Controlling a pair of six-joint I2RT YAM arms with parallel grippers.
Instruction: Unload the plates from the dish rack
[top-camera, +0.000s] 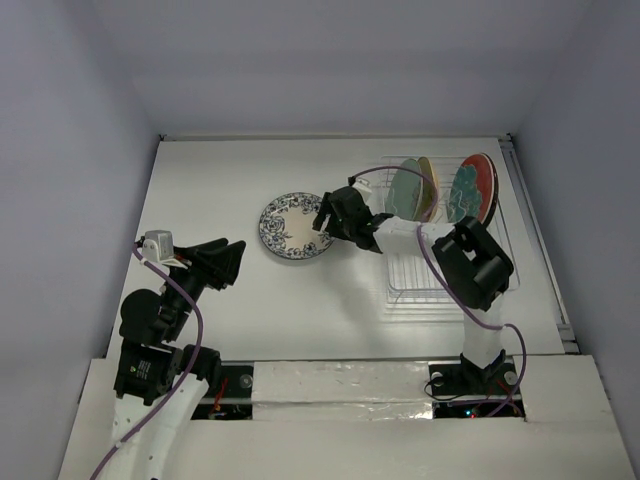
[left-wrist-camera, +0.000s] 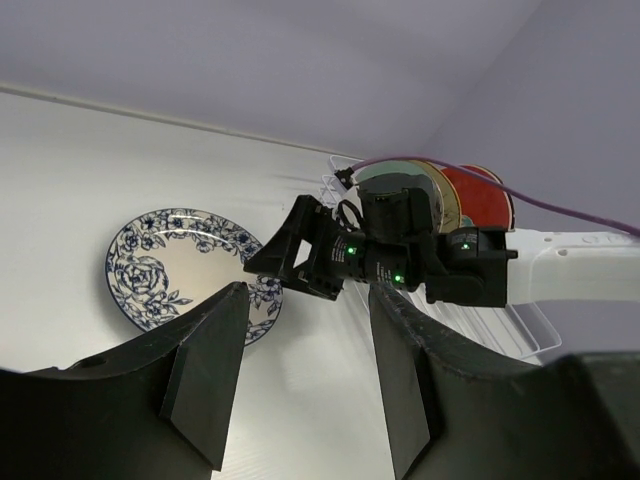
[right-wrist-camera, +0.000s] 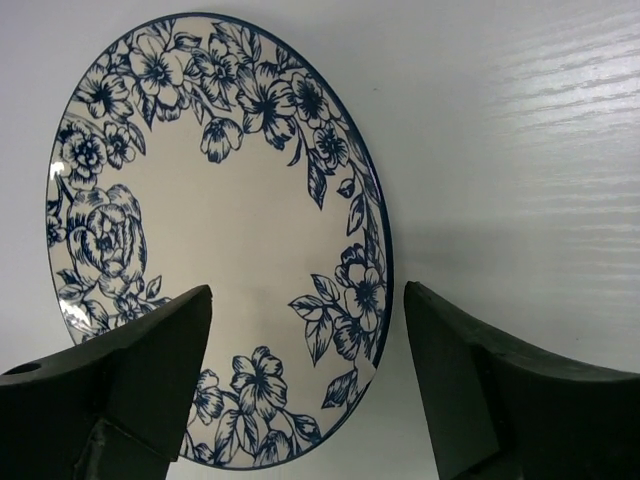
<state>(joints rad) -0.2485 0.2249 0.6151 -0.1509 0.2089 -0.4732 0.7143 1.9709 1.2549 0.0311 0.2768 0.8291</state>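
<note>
Top external: floral plate (top-camera: 296, 226) flat, frame centre.
Right gripper (top-camera: 323, 219): spread, empty.
Left gripper (top-camera: 236, 264): spread, empty.

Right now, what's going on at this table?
The right claw hangs open over the white floral plate, which lies flat on the table left of the dish rack. The mint green plate and others stand upright in the rack, not yet unloaded. The left claw is open, off to the side, holding nothing.
</note>
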